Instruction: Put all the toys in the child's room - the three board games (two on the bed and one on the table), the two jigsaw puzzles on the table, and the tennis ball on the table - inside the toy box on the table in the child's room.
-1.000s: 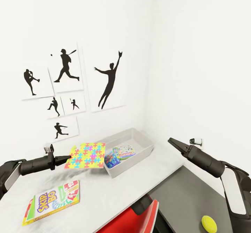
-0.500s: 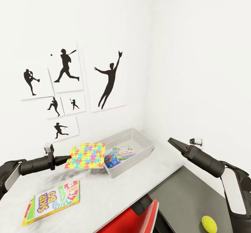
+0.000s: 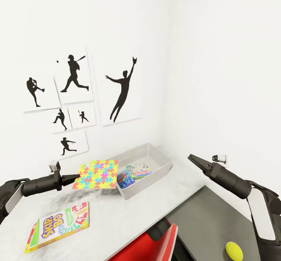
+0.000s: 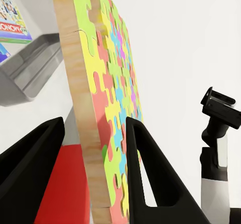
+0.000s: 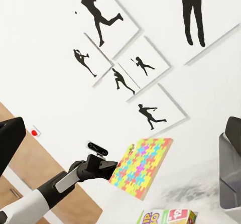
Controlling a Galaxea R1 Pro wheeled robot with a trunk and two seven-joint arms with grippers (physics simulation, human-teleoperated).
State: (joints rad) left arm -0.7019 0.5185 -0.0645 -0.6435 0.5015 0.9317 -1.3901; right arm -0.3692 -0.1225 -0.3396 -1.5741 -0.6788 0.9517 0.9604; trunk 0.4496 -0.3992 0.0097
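Note:
My left gripper (image 3: 76,178) is shut on the edge of a jigsaw puzzle (image 3: 96,174), held flat above the white table (image 3: 117,218), just beside the toy box (image 3: 164,163). In the left wrist view its fingers (image 4: 145,174) clamp the jigsaw puzzle (image 4: 108,83). Inside the toy box lie a small blue board game (image 3: 125,178) and a green-edged one (image 3: 138,170). A yellow-edged board game (image 3: 58,226) lies on the table near the front left. The tennis ball (image 3: 234,250) rests on the dark-grey cabinet section. My right gripper (image 3: 191,158) hovers right of the toy box, open and empty.
A red chair (image 3: 152,245) is tucked at the table's front edge. Black baseball-player pictures (image 3: 74,97) hang on the wall behind the table. The toy box sits in the wall corner. A small white camera (image 3: 221,158) is on my right wrist.

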